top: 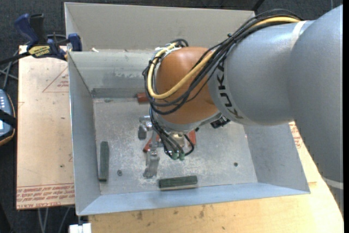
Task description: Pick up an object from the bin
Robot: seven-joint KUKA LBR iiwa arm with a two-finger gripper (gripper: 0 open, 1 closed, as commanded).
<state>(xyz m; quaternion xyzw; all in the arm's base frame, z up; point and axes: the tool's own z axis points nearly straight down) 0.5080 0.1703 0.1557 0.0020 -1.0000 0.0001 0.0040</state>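
Observation:
My gripper (150, 166) hangs below the orange wrist cover, low over the bin floor left of the middle. A dark grey-green flat bar (178, 183) lies along the front wall, just right of and in front of the gripper, apart from it. A second dark bar (102, 161) lies lengthwise by the left wall, well to the gripper's left. A small red-brown piece (142, 97) sits at the foot of the back wall.
The big arm and its orange cover with cables hide the right and middle back of the bin. Two tiny dark specks (119, 173) (236, 164) lie on the floor. The bin walls slope inward on all sides.

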